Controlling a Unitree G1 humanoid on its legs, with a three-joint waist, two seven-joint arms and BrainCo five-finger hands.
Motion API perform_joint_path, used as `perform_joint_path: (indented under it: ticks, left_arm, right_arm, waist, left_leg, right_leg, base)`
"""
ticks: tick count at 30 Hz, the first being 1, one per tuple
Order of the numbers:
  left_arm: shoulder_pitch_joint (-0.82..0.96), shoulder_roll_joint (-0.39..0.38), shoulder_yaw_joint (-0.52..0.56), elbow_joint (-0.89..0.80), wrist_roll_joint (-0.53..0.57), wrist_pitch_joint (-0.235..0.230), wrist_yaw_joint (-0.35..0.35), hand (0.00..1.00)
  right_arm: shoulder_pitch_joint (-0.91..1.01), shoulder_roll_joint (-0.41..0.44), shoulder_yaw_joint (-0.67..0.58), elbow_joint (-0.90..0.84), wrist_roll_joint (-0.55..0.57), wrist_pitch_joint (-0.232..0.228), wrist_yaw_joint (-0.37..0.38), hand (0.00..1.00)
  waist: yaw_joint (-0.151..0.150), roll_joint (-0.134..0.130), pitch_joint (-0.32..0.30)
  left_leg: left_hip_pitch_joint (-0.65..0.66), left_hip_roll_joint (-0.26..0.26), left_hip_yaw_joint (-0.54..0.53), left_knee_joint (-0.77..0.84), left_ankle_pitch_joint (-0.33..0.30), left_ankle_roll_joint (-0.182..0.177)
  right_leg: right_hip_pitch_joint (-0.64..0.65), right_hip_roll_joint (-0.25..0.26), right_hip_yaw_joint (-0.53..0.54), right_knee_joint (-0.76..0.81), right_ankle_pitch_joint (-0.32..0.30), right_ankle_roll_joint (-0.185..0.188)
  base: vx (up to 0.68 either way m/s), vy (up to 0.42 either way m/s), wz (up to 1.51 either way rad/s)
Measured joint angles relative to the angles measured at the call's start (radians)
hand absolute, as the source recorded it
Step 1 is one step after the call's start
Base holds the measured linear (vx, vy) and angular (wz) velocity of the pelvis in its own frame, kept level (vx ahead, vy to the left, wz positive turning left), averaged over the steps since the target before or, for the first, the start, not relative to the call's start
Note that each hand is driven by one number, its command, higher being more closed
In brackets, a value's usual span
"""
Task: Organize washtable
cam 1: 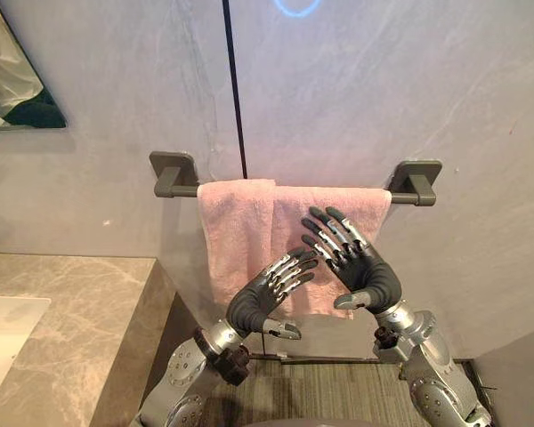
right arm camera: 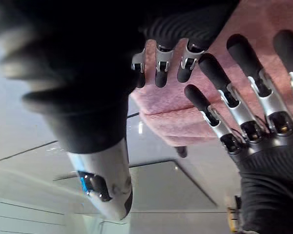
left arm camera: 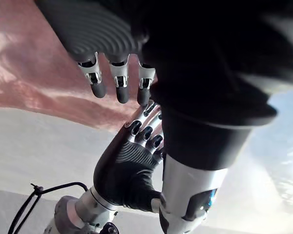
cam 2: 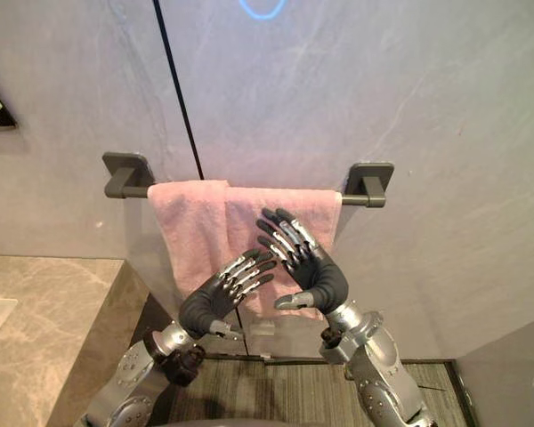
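Left hand (cam 1: 256, 301) and right hand (cam 1: 367, 271) hovered, fingers straight and spread, gripping nothing. Just beyond their tips the pink towel (cam 1: 240, 236) hung over the bar (cam 1: 400, 192), seemingly placed, perhaps needing only straightening.

Grey veined wall (cam 1: 383, 89); dark striped floor (cam 1: 329, 391).

A grey marbled wall (cam 1: 116, 107) is seen at the far side, crossed by a thin black vertical line (cam 1: 234, 89). A mirror corner (cam 1: 13, 84) is shown far left, striped grey flooring (cam 1: 329, 391) nearer.
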Motion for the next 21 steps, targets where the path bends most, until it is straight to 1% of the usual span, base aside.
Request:
perform_joint_path:
  ticks: [1,3,6,7,9,10,11,15,19,21]
  left_arm:
    - [0.000,0.000,0.001,0.005,0.009,0.001,0.006,0.00]
    - [0.005,-0.002,0.012,0.025,0.029,0.004,0.017,0.00]
    - [0.008,-0.007,0.031,0.038,0.059,0.009,0.035,0.00]
    - [0.008,-0.021,0.050,0.050,0.070,0.012,0.043,0.00]
    - [0.004,-0.060,0.085,0.053,0.078,0.004,0.054,0.00]
    - [-0.001,-0.087,0.114,0.061,0.088,0.002,0.067,0.00]
    - [-0.003,-0.100,0.121,0.065,0.097,0.004,0.077,0.00]
    - [-0.009,-0.120,0.130,0.070,0.122,0.004,0.092,0.00]
    - [-0.040,-0.165,0.166,0.102,0.147,0.001,0.109,0.00]
    - [-0.073,-0.191,0.210,0.102,0.166,-0.015,0.134,0.00]
  right_arm:
    - [-0.002,0.000,0.001,0.010,-0.015,0.000,0.000,0.00]
    - [-0.024,0.000,0.014,0.047,-0.080,-0.002,-0.006,0.00]
    - [-0.047,0.002,0.027,0.081,-0.133,-0.005,-0.015,0.00]
    - [-0.062,0.005,0.032,0.098,-0.161,-0.010,-0.026,0.00]
    - [-0.075,0.008,0.034,0.134,-0.194,-0.004,-0.030,0.00]
    - [-0.075,0.018,0.036,0.174,-0.228,0.000,-0.049,0.00]
    - [-0.076,0.028,0.035,0.194,-0.243,-0.002,-0.056,0.00]
    - [-0.098,0.051,0.026,0.214,-0.317,-0.008,-0.081,0.00]
    - [-0.134,0.086,-0.025,0.267,-0.383,-0.004,-0.115,0.00]
    - [-0.135,0.089,-0.066,0.331,-0.426,0.007,-0.139,0.00]
  waist:
    - [0.000,-0.001,0.001]
    - [0.000,-0.002,0.000]
    - [0.000,-0.003,0.001]
    - [0.000,-0.003,0.001]
    - [0.001,-0.004,0.000]
    - [0.003,-0.004,0.000]
    - [0.005,-0.004,0.000]
    - [0.002,-0.003,0.000]
    - [0.002,-0.003,0.000]
    - [0.004,-0.003,0.000]
  left_leg:
    - [-0.001,0.000,0.000,0.000,0.000,0.000]
    - [-0.013,-0.001,-0.001,0.000,0.000,0.000]
    - [-0.020,-0.001,-0.007,0.000,0.000,0.000]
    - [-0.022,-0.001,-0.010,0.000,0.000,0.000]
    - [-0.030,-0.002,-0.014,0.000,0.000,0.000]
    - [-0.033,-0.002,-0.020,0.000,0.000,0.000]
    - [-0.034,-0.002,-0.021,0.000,0.000,0.000]
    - [-0.050,-0.003,-0.025,0.000,0.000,0.000]
    - [-0.054,-0.004,-0.028,0.000,0.001,0.000]
    - [-0.055,-0.004,-0.035,0.000,0.001,0.000]
  right_leg:
    - [-0.001,0.000,-0.002,0.000,0.000,0.000]
    - [-0.013,-0.001,-0.005,0.000,0.000,0.000]
    - [-0.013,-0.002,-0.012,0.000,0.000,0.000]
    - [-0.013,-0.002,-0.015,-0.003,0.000,0.000]
    - [-0.014,-0.002,-0.019,-0.006,0.000,0.000]
    - [-0.013,-0.002,-0.020,-0.009,0.000,0.000]
    - [-0.013,-0.002,-0.023,-0.010,0.000,0.000]
    - [-0.024,-0.002,-0.033,-0.013,0.000,0.000]
    - [-0.026,-0.003,-0.037,-0.013,0.000,0.000]
    - [-0.024,-0.004,-0.042,-0.013,0.000,0.000]
  base:
    - [0.00,0.000,0.00]
    - [0.00,0.000,0.00]
    - [0.01,-0.012,0.06]
    - [0.00,-0.019,0.08]
    - [0.01,-0.018,0.09]
    - [0.01,-0.016,0.10]
    - [0.00,-0.017,0.09]
    - [0.00,-0.015,0.03]
    - [0.00,-0.006,0.02]
    - [-0.02,-0.015,0.06]
